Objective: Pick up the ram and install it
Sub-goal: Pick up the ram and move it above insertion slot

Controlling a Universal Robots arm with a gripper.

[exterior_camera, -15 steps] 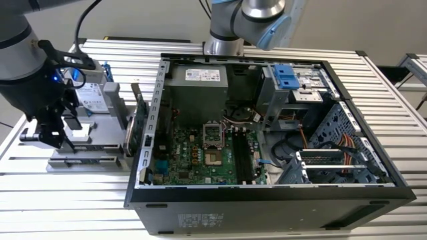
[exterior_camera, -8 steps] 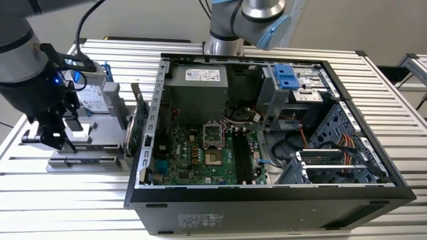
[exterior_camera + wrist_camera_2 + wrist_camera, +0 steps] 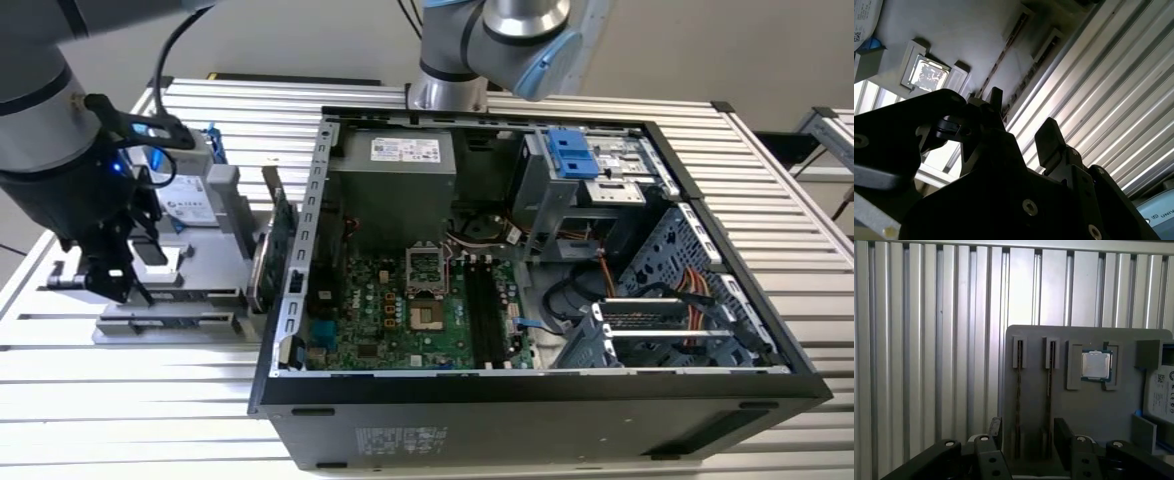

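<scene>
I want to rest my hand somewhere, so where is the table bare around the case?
Bare slats lie between the grey tray and the table's near edge, at the exterior view's left of the case; another strip runs past the case at the exterior view's right. The tray is crowded, with the open tool above it.

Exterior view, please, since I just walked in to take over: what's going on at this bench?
The arm's gripper is open and empty, poised over a grey parts holder on the slatted table, to the exterior view's left of the open computer case. Two ram sticks stand on edge in the holder's slots, beside a processor. Neither stick is gripped yet.
</scene>
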